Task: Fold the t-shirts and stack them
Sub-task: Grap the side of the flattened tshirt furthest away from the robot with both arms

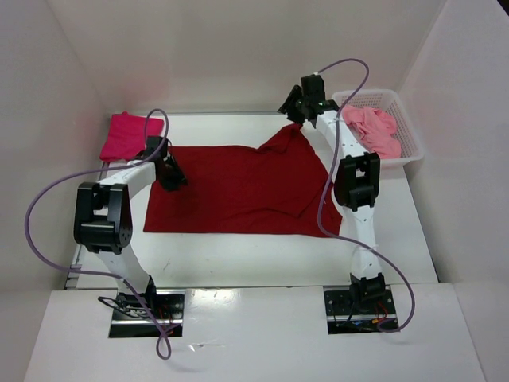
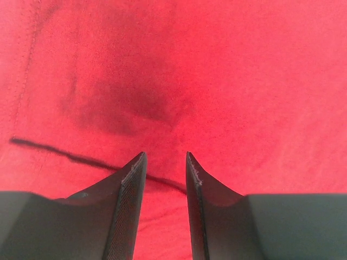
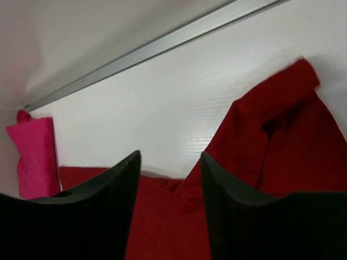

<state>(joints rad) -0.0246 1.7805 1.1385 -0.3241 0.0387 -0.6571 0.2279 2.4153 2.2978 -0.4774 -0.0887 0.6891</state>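
Left jaws and right jaws apart, empty, above dark red shirt (image 1: 238,191); crimson-pink shirt (image 1: 127,134) far-left; light pink shirt (image 1: 372,129) in basket (image 1: 367,93)

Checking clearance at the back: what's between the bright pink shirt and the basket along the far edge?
Top view: mostly bare table, then the far corner of the dark red shirt near the right gripper.

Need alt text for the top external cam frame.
A dark red t-shirt lies spread on the white table, the left gripper at its left edge, the right gripper over its far right sleeve. A folded crimson-pink t-shirt sits far left; a light pink t-shirt is bunched in a white basket far right.
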